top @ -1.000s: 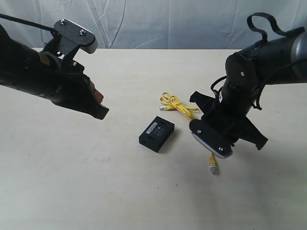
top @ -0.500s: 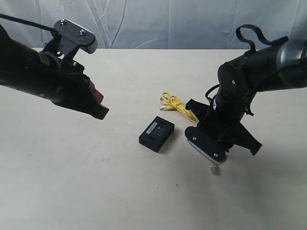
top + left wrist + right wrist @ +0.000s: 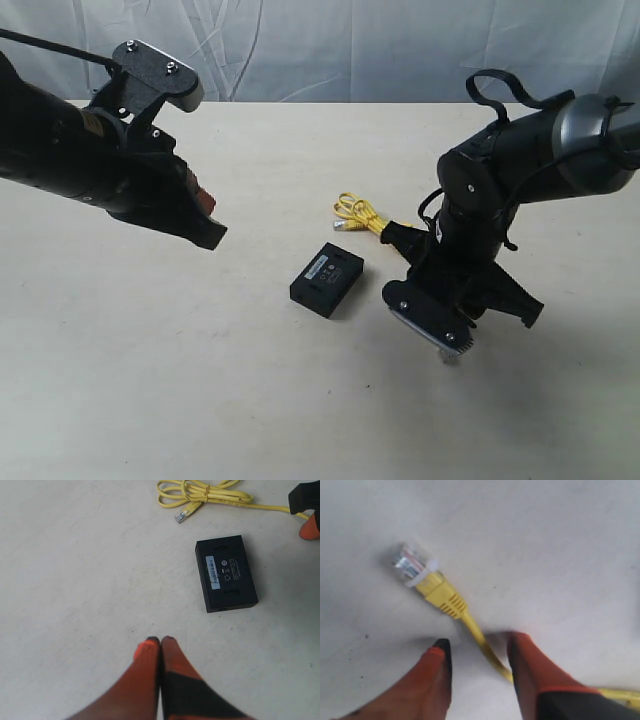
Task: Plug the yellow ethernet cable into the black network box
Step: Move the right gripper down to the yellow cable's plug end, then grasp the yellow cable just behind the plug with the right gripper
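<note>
The yellow ethernet cable [image 3: 362, 213] is a thin, bright cord lying flat. Part of it is bundled in small loops, and one clear plug [image 3: 181, 516] pokes out beside them. The other end runs between the two spread fingers of the right gripper [image 3: 479, 642], and its second plug [image 3: 411, 564] lies just past the fingertips. The black network box [image 3: 327, 279] is small and flat, with its pale label facing up. It lies near the right gripper and well ahead of the left gripper [image 3: 160, 642], and it does not touch the cable.

Pale, faintly speckled surface [image 3: 150, 380] is spreading beneath left tool [image 3: 160, 641] and right tool [image 3: 479, 650]; creased white backdrop [image 3: 330, 45] is hanging behind both.
</note>
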